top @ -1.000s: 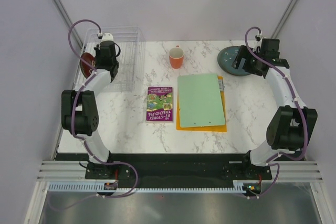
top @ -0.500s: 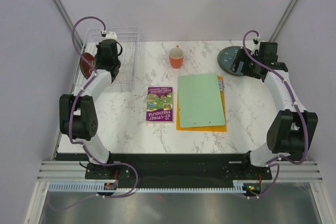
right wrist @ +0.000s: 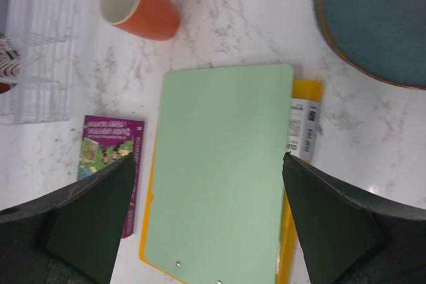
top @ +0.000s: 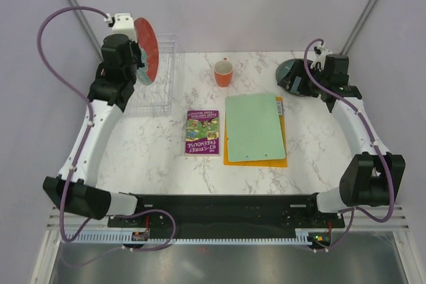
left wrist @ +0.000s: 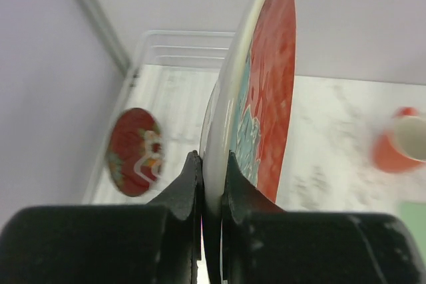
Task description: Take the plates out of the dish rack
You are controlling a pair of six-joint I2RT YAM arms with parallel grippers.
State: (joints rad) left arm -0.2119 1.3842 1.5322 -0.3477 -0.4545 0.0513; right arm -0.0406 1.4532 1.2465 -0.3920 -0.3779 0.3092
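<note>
A red plate with teal patches [top: 146,48] stands on edge in the air above the dish rack [top: 163,91], at about 10 o'clock on the table. The left gripper [left wrist: 212,164] is clamped on its lower rim, one finger on each face. From the left wrist camera the plate rises straight up from the fingers, its red face turned to the right.

Below it the clear rack sits at the far left corner of the marble table [top: 153,157]. A second plate [left wrist: 135,152], red with a pale pattern, is at the rack's left side. Whether it stands in a slot cannot be told.

A third, blue-green plate [right wrist: 379,24] lies flat on the table at about 2 o'clock, well apart from the rack. The right gripper [right wrist: 210,231] hangs near that plate's left edge with its jaws spread wide, holding nothing.

An orange cup [top: 223,73] stands upright at 12 o'clock, between the rack and the blue-green plate. At the table's centre a green board [top: 255,128] lies on top of a yellow folder [top: 229,159]. A purple book [top: 202,132] lies just beside them at 9 o'clock of the board.
</note>
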